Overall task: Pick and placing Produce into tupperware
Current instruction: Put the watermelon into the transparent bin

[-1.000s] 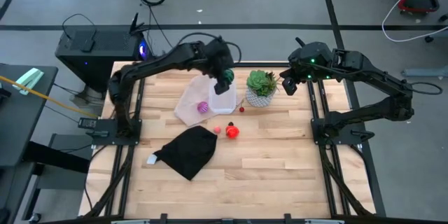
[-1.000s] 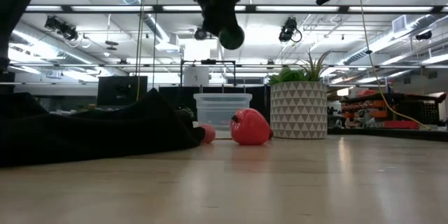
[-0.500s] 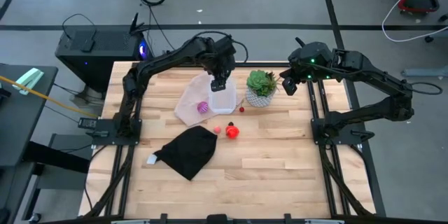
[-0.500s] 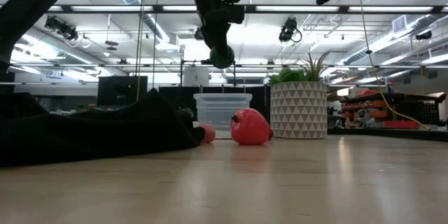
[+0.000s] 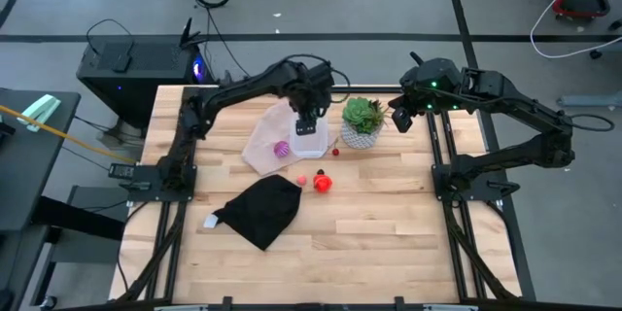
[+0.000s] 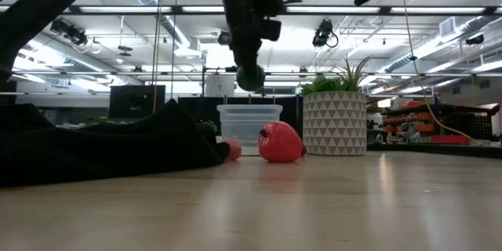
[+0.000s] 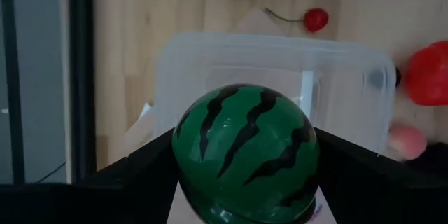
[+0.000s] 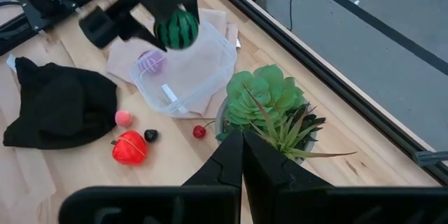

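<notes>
My left gripper [image 5: 308, 121] hangs over the tupperware [image 5: 309, 142], a clear rectangular tub on the pinkish sheet, and is shut on the green striped ball [image 7: 245, 154]. The low view shows the ball [image 6: 250, 77] in the air above the tub [image 6: 249, 124]. On the wood lie the red-orange piece [image 5: 322, 183], a pink bit [image 5: 301, 181] and a small cherry [image 5: 335, 152]. The magenta-purple piece [image 5: 282, 150] lies on the sheet beside the tub. My right gripper [image 5: 398, 121] waits shut, raised beside the plant near the far edge. My left gripper pinches the green striped ball [image 8: 177, 29] between its two fingers [image 7: 140, 175], one on each side of its widest part. The fingers come from above, pointing down. The ball is lifted clear, right over the open tub [image 7: 280, 63].
A green succulent in a white patterned pot [image 5: 362, 121] stands just right of the tub. A black cloth [image 5: 260, 209] lies toward the near left, with a small white tag [image 5: 211, 221] beside it. The pale pinkish sheet [image 5: 260, 136] lies under the tub. Bare wood fills the near right.
My left gripper has come down toward the tub with the striped ball still shut between its fingers, moving slightly toward the near edge. The ball now hangs lower, closer to the tub's rim.
</notes>
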Action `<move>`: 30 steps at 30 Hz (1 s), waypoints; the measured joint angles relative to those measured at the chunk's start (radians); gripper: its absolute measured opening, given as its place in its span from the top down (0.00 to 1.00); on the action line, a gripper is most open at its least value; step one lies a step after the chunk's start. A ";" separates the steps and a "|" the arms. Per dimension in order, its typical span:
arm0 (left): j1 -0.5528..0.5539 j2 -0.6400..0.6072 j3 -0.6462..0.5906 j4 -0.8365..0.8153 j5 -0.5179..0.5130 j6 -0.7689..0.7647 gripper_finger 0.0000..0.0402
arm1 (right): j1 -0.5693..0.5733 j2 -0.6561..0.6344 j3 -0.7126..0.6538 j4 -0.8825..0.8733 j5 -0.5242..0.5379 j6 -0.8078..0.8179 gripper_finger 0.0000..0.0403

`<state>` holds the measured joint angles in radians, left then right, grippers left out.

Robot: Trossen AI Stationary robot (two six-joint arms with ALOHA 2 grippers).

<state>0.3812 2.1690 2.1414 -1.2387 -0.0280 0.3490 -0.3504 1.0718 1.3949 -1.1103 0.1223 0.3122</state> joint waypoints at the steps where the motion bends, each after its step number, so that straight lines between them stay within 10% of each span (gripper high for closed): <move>1: -0.004 0.011 0.000 0.000 -0.010 0.003 0.26 | 0.000 0.000 0.000 0.000 0.000 0.000 0.96; 30: 0.014 0.150 -0.001 0.034 -0.021 0.048 0.26 | 0.000 0.000 0.000 -0.001 0.000 -0.001 0.96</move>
<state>0.3953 2.3189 2.1403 -1.2045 -0.0485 0.3972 -0.3504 1.0718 1.3949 -1.1110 0.1223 0.3115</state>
